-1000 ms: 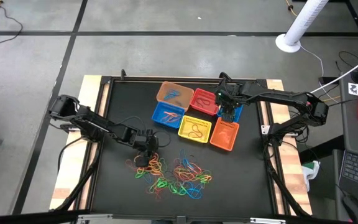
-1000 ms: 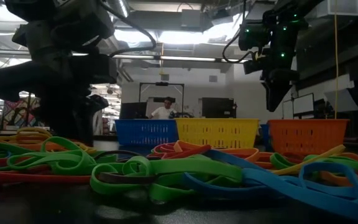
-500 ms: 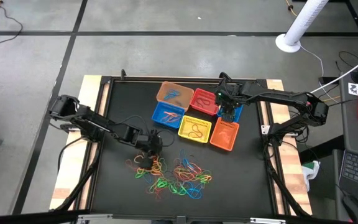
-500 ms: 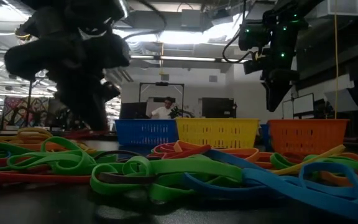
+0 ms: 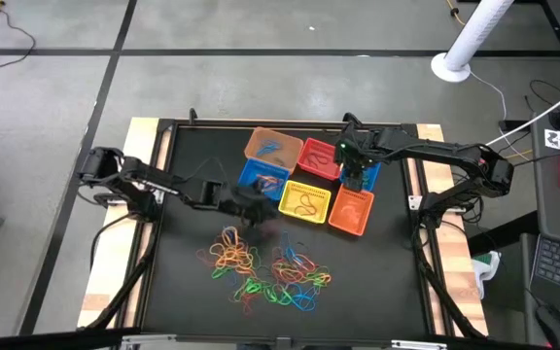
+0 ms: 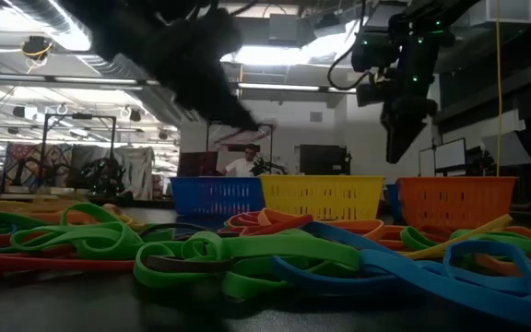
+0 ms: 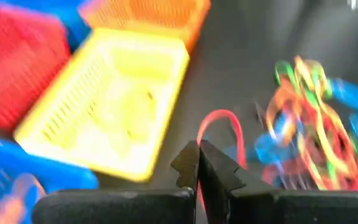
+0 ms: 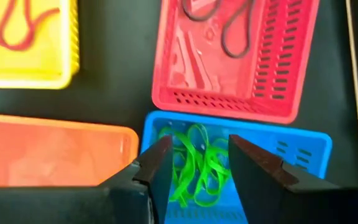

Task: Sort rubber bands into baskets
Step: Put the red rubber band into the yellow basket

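Several coloured rubber bands [image 5: 265, 267] lie in a loose pile on the black table's near half. Six baskets stand in a cluster at the far middle: tan-orange [image 5: 272, 146], red [image 5: 319, 157], blue [image 5: 259, 178], yellow [image 5: 305, 201], orange [image 5: 351, 210] and a second blue one [image 8: 241, 162] holding green bands. My left gripper [image 5: 261, 209] hovers between the pile and the yellow basket [image 7: 110, 99], shut on a red rubber band [image 7: 225, 121]. My right gripper [image 8: 197, 149] stands open above the second blue basket, its fingers pointing down. My left gripper pinches the red band between its two fingertips, at one spot on the loop [image 7: 199, 140]. The fingers slant down, coming from the table's left side. The rest of the loop sticks out past the fingertips, above the table beside the yellow basket.
The red basket [image 8: 235, 50] holds dark bands, and the yellow basket [image 8: 23, 37] a red one. Wooden strips [image 5: 139, 175] border the black mat left and right. A white pole base [image 5: 452, 66] stands on the floor beyond the table. A person [image 6: 243, 164] sits far behind.
My left gripper has risen from the pile's left part and gone toward the table's far right, toward the yellow basket, tipping up from steeply downward to a shallower slant. My right gripper has stayed over the blue basket.
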